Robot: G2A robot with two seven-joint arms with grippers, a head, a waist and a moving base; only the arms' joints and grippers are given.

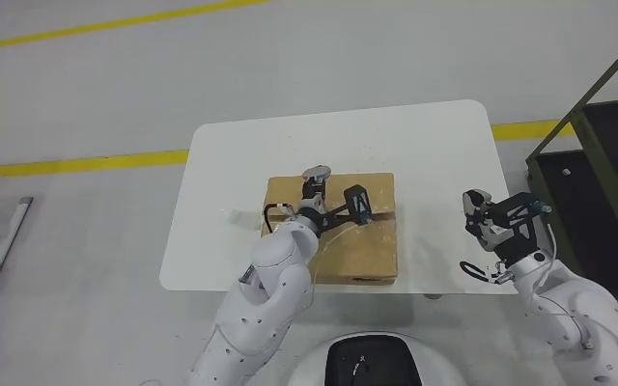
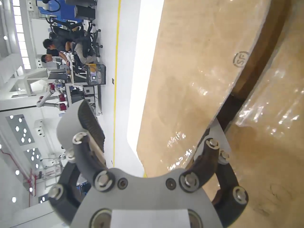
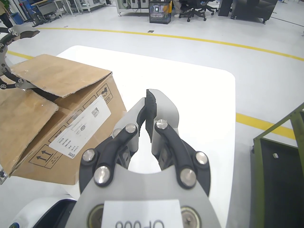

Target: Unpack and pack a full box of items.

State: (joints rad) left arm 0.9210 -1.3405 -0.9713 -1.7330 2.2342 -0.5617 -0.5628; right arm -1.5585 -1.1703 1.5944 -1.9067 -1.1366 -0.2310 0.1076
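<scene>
Sharing the white table [image 1: 435, 145] (yellow-lined floor [image 1: 290, 58]) with a box [image 1: 372, 253]: left tool [image 1: 336, 190] apart, right tool [image 3: 148, 110] together.

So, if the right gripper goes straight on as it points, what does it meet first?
Probably nothing: ahead of the right gripper is bare table, the cardboard box off to one side. Its height is unclear.

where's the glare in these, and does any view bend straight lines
Left wrist view: bright glints on the shiny tape over the box, whose flap edge curves. Right wrist view: the table glares flat white; the yellow floor line bows. Top view: even light on box and table, little bending.
</scene>
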